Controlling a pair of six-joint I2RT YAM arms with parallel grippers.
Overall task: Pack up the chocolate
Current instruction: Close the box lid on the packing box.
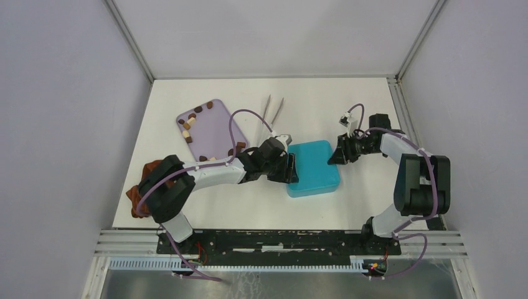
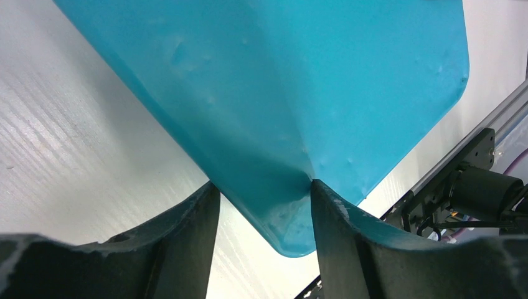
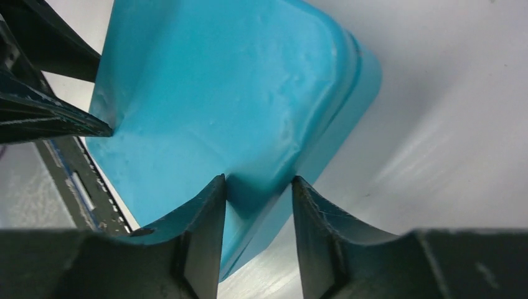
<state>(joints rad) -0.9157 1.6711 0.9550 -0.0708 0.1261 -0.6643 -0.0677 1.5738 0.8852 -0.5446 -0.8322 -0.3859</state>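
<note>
White surface [image 1: 367,112], teal box [image 1: 314,171] mid-frame: left tool [image 2: 264,193] and right tool [image 3: 258,187] each pinch an opposite edge, probably to steady or flip it. Chocolate [image 1: 198,109] sits on the lilac tray [image 1: 215,134], upper left, not packed yet.

Table [image 1: 348,106] holds teal box [image 1: 314,168], lilac tray [image 1: 215,128], tongs [image 1: 274,112] and brown cloth [image 1: 138,193].

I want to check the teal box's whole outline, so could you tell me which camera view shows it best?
The top external view: the teal box shows nearly whole from above. The wrist views show only close-ups of part of the box each, between the fingers of the left gripper and the right gripper.
</note>
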